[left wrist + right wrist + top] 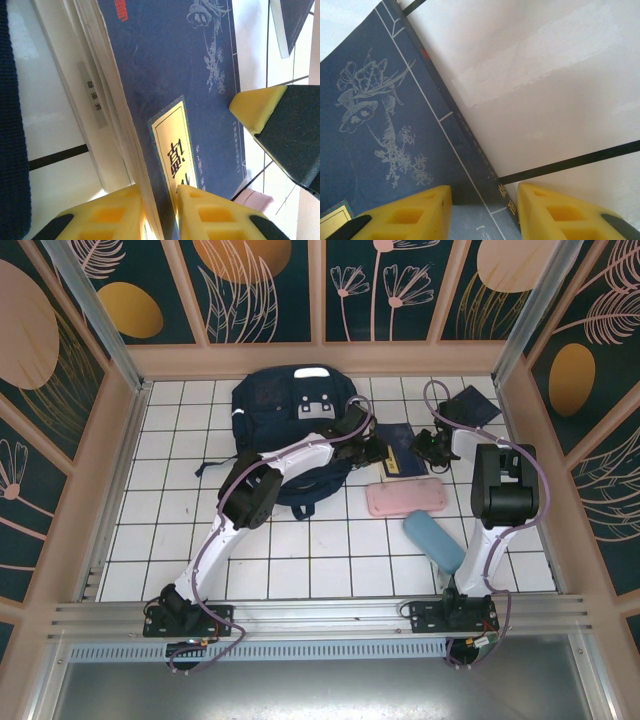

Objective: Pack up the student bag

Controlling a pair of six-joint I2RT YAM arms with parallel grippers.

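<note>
White tiled surface [300, 560] carries the lot. Student bag, large dark navy fabric backpack [270, 405], lies flat at far centre, within both arms' reach for loading, I judge. Thin navy paper booklet with yellow label [200, 75] just right of bag: my left jaws clenched across its page edge, likely to lift it. Right jaws astride spine corner, perhaps steadying; whether gripping, cannot tell

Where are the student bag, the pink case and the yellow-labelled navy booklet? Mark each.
student bag [275, 410], top external view, navy front fabric.
pink case [408, 499], top external view, middle of its top face.
yellow-labelled navy booklet [170, 65], left wrist view, bare cover above the label.
</note>
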